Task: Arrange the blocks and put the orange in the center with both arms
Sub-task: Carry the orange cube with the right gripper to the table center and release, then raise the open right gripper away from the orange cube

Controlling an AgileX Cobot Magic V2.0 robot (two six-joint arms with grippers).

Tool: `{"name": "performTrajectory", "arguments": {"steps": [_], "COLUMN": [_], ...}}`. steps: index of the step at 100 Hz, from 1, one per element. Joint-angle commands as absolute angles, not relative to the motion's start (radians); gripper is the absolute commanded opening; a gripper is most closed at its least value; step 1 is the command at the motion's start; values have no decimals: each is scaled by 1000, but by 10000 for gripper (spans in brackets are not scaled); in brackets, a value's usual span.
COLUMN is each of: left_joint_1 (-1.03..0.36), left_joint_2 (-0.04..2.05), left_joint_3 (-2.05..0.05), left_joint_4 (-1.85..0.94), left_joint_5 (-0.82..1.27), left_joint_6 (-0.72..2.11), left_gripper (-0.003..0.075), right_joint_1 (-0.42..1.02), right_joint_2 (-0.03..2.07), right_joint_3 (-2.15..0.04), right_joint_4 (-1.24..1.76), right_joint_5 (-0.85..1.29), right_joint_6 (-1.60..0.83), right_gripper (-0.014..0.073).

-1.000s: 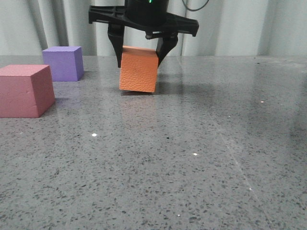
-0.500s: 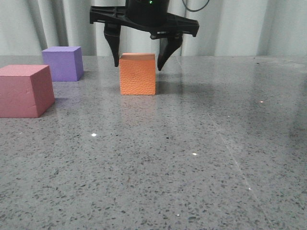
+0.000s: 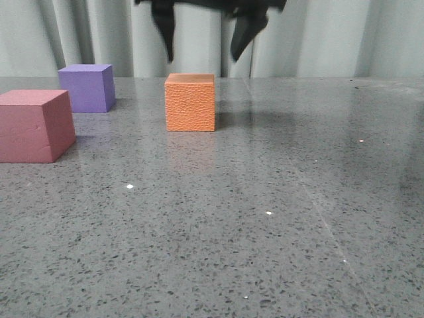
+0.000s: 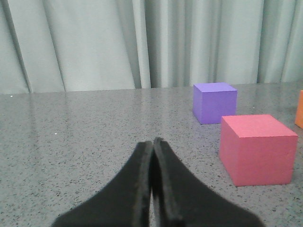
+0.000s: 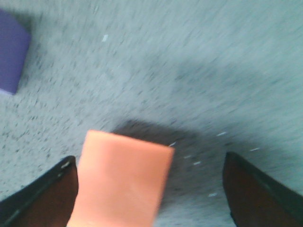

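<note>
A: Orange cube — position?
B: Upright on the grey speckled table, near the middle of the front view, standing free. Nothing touches it.
A: Right gripper?
B: Above the cube, fingers spread wide, tips clear of its top face. Wrist view is blurred; cube sits low between the two dark fingers.
A: Left gripper?
B: Low over the table, fingers pressed together, pinching nothing.
A: Other blocks?
B: Pinkish-red cube at the left edge; purple cube behind it, toward the curtain. Both well apart from the orange one.
</note>
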State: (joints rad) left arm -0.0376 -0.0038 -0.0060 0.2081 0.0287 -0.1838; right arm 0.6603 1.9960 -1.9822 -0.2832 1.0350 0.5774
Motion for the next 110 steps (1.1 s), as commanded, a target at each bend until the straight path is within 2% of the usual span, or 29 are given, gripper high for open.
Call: {"name": "performTrajectory", "arguments": {"steps": [1, 21, 35, 85, 97, 110], "left_joint_1": [-36, -36, -36, -36, -36, -36], "left_joint_2": [-36, -36, -36, -36, -36, -36], "left_joint_3": [50, 50, 50, 50, 50, 50], "left_joint_4": [199, 199, 199, 199, 199, 199], "left_joint_5": [-55, -55, -55, -55, -55, -55], "left_joint_6": [-182, -182, -182, -182, -182, -182], "left_gripper": [-19, -19, -19, -19, -19, -19], "right_joint_1": [653, 588, 506, 276, 253, 253], "right_joint_2": [1875, 1744, 1631, 1099, 982, 860], "right_joint_3": [-2020, -2007, -1913, -1109, -934, -773], "right_joint_4": [-399, -463, -463, -462, -462, -462], "right_joint_5": [1011, 1015, 1010, 747, 724, 714], "right_joint_6": [552, 484, 446, 440, 440, 440], "right_gripper": [615, 615, 615, 606, 524, 348]}}
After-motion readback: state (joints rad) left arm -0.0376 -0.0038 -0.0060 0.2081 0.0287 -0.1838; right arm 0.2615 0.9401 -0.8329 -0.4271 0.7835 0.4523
